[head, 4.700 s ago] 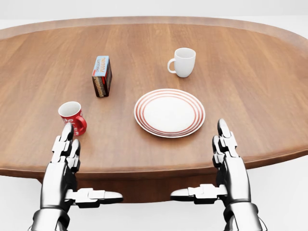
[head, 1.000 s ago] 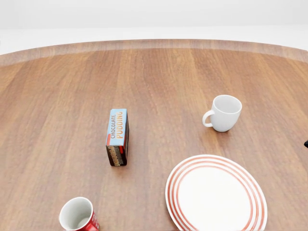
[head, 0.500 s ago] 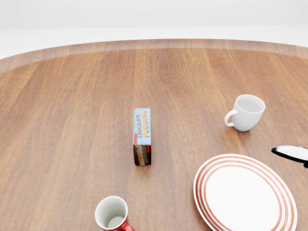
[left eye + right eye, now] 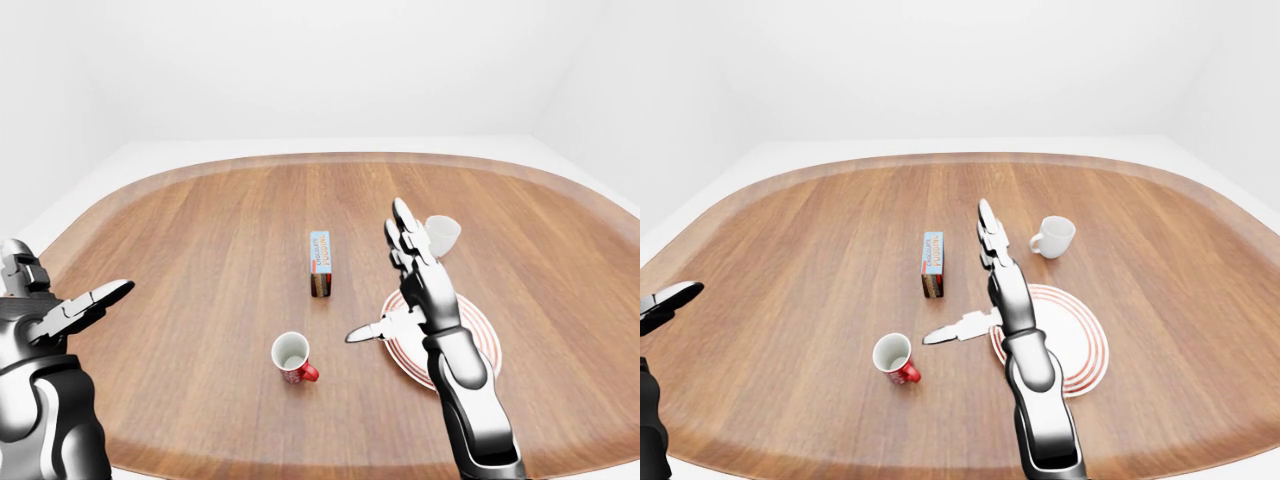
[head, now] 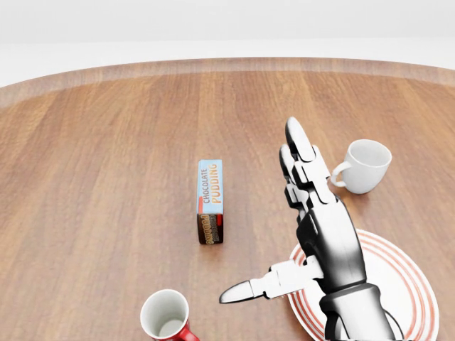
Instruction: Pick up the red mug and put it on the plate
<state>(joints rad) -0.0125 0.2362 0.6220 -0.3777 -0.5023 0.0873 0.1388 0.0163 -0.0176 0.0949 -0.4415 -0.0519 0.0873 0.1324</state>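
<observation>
Here the fingers (image 5: 300, 153) of the right hand (image 5: 323, 231) are seen released and stretched straight, pointing toward the top of the head view, with the thumb splayed out to the left; nothing is gripped. The hand is raised above the tabletop (image 5: 106, 163), its wrist overlapping the left part of the plate (image 5: 405, 277) in that view. The left hand (image 4: 60, 310) is seen at the left edge of the left-eye view, off the tabletop's rim, one finger extended to the right and nothing held; the rest of its fingers are only partly visible, yet no clench is shown.

The red mug (image 5: 168, 318) is found upright on the tabletop at the bottom of the head view, white interior showing, lying left of and below the right thumb tip and apart from it. It is placed well left of the plate, not on it. The white plate carries red concentric rings on its rim.

A pudding box (image 5: 210, 202) is noted standing on edge between mug and upper tabletop, left of the right hand. A white mug (image 5: 364, 166) is noted upright, right of the fingertips, above the plate.
</observation>
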